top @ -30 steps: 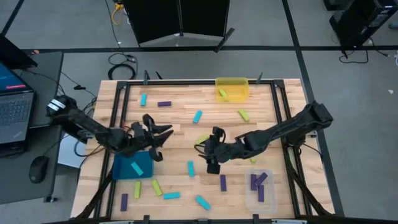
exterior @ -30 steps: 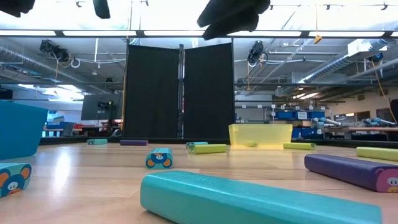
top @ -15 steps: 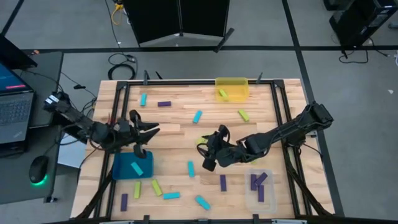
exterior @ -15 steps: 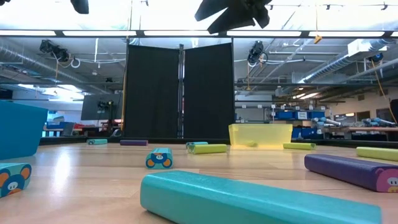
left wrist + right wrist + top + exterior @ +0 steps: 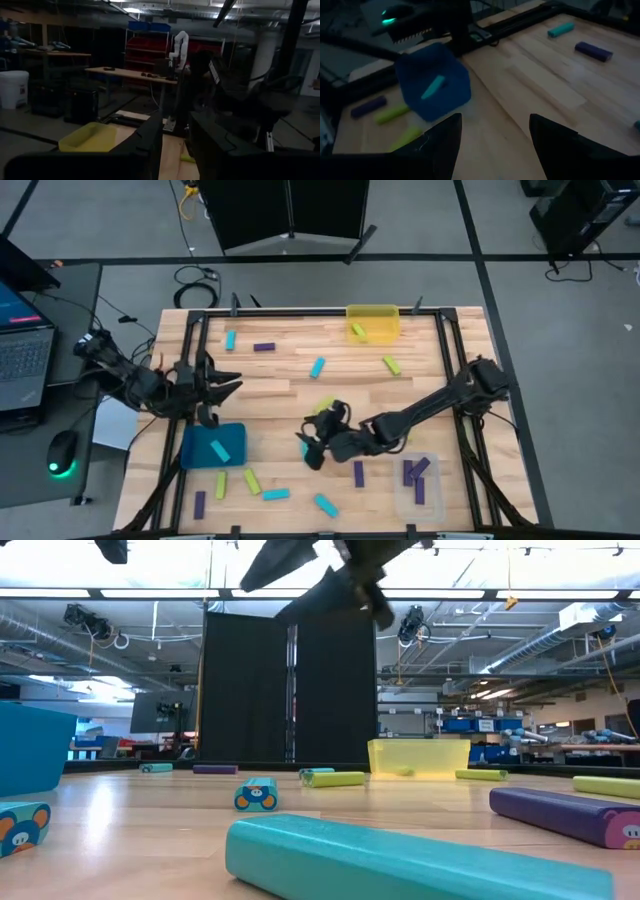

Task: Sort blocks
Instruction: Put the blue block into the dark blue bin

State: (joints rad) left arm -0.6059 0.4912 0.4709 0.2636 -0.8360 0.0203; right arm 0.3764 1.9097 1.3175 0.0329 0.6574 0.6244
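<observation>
The blocks (image 5: pixel 317 367) are scattered over the wooden counter (image 5: pixel 290 340), in cyan, dark purple and yellow-green. A single cyan block (image 5: pixel 221 448) lies inside the teal bin (image 5: pixel 196 452) at the counter's left front, and the same block is seen in that bin in the right wrist view (image 5: pixel 433 87). Several purple blocks (image 5: pixel 415 472) lie in the clear bin (image 5: pixel 403 498) at the right front, and one yellow-green block (image 5: pixel 358 330) lies in the yellow bin (image 5: pixel 385 311) at the far edge. Loose blocks are spread along the front edge between the teal and clear bins, with others near the far edge.

In the low view, a long cyan block (image 5: pixel 400 860) lies closest to the camera; cartoon animal faces are printed on the ends of a small cyan block (image 5: pixel 256 795) and of a purple block (image 5: pixel 565 815). No readable writing is seen.

The right claw (image 5: pixel 313 448) hangs over the middle of the counter, just beside a cyan block (image 5: pixel 307 448), its fingers (image 5: pixel 440 145) spread apart with nothing between them. The left claw (image 5: pixel 215 392) is held above the counter's left side, behind the teal bin; its fingers (image 5: pixel 150 135) stand narrowly apart, and nothing is seen between them.
</observation>
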